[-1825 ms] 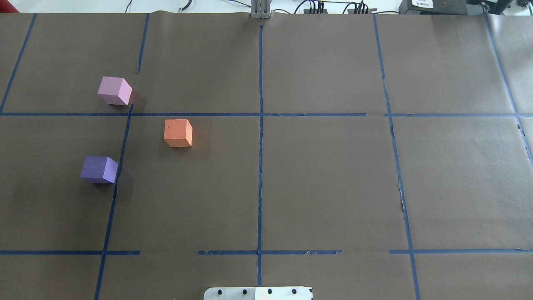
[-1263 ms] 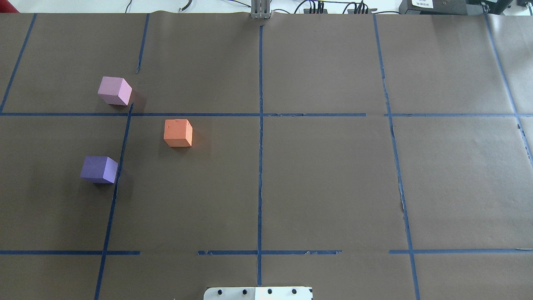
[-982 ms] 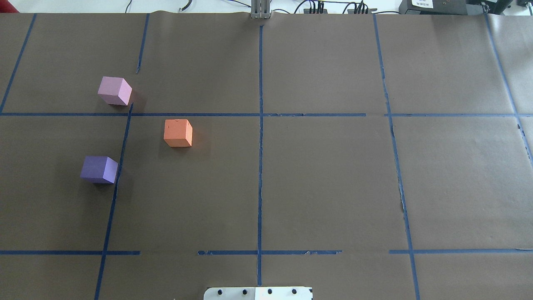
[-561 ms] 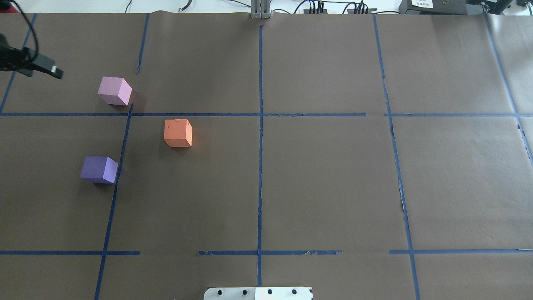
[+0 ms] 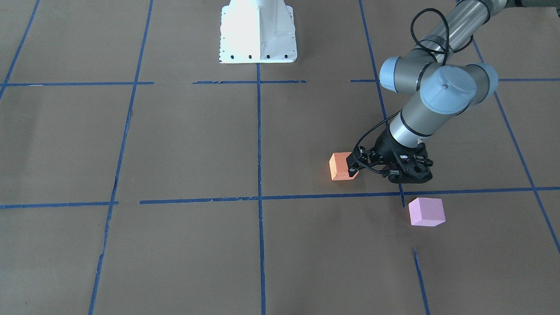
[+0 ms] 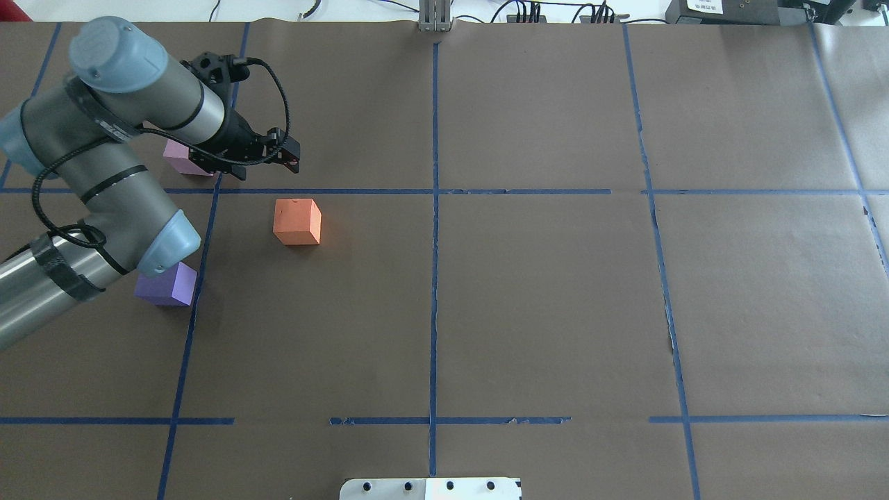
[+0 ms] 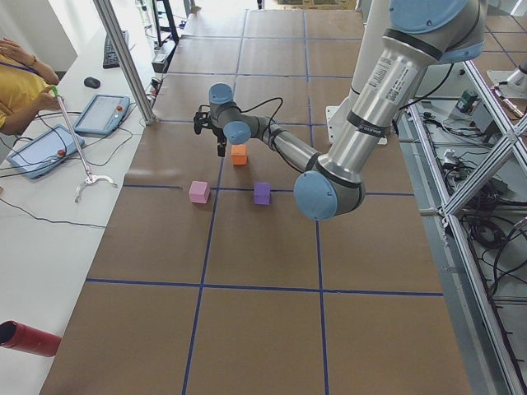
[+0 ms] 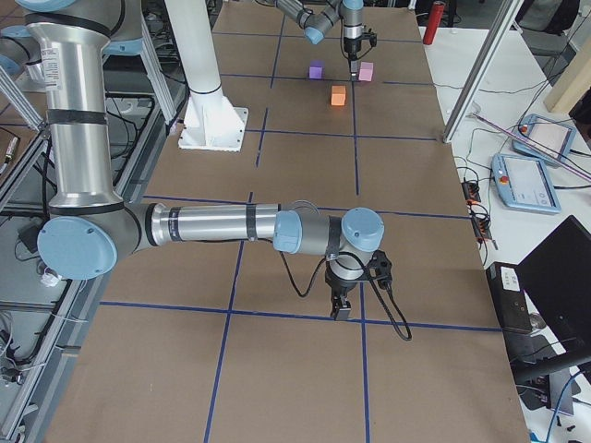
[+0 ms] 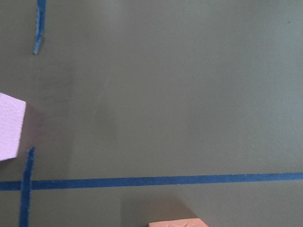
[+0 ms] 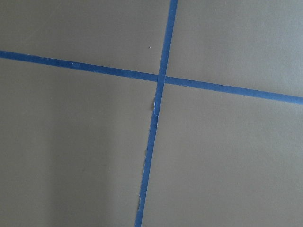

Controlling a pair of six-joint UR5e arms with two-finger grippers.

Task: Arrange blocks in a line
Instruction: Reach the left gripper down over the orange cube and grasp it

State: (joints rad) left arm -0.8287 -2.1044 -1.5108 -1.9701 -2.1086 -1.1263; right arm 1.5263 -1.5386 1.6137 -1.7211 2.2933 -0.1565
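Three foam cubes [image 7: 198, 192] sit loose on the table [image 6: 555, 312], in a triangle rather than a line, so by my reading you have no block placed yet. Your left pincer [image 5: 407, 176] hangs between two of them and touches neither. The orange cube [image 5: 342, 167] is just beside it on its camera side, and the pink-lilac cube [image 5: 426, 211] is near on the other side. I judge it is lining up for a first pick, but of which cube I cannot tell.

The dark violet cube [image 6: 170, 289] lies well behind the pincer. It is partly under the elbow [image 6: 163, 243] from overhead and wholly hidden from the front. The wrist [image 6: 201, 118] covers part of the pink-lilac cube from overhead.

The left wrist view shows only cube edges and nothing of the pincer, so I cannot tell its gap. The right pincer [image 8: 340, 310] hovers far off over a tape cross [image 10: 160, 78], probably to keep clear. I cannot tell its gap either.
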